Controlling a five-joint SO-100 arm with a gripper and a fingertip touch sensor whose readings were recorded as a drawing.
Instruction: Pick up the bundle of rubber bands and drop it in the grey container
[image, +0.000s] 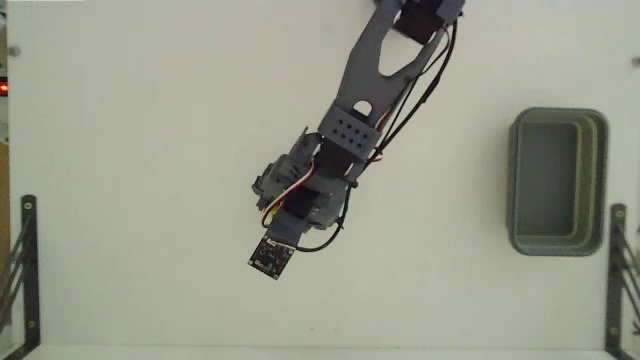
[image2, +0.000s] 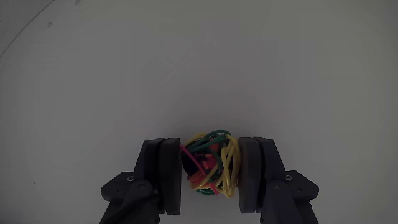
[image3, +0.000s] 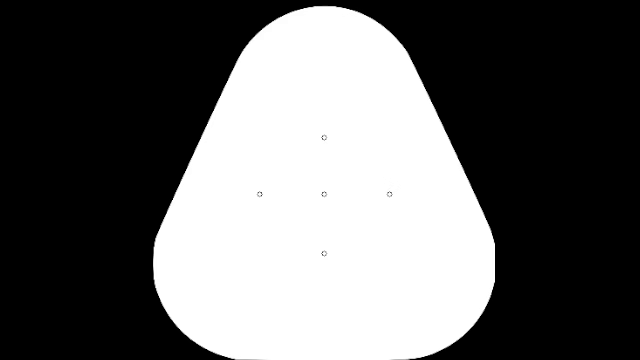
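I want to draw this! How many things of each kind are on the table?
Bundle of rubber bands, between the gripper fingers: 1
Grey container: 1
Robot arm: 1
Total: 3

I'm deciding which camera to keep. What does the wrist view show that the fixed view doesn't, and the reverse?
Only the wrist view shows the small tangled bundle of yellow, red and green rubber bands, pressed between the two dark fingers. Only the fixed view shows the grey-green rectangular plastic tub, empty, far right of the grey arm, plus black brackets at the edges. Both show the white table.
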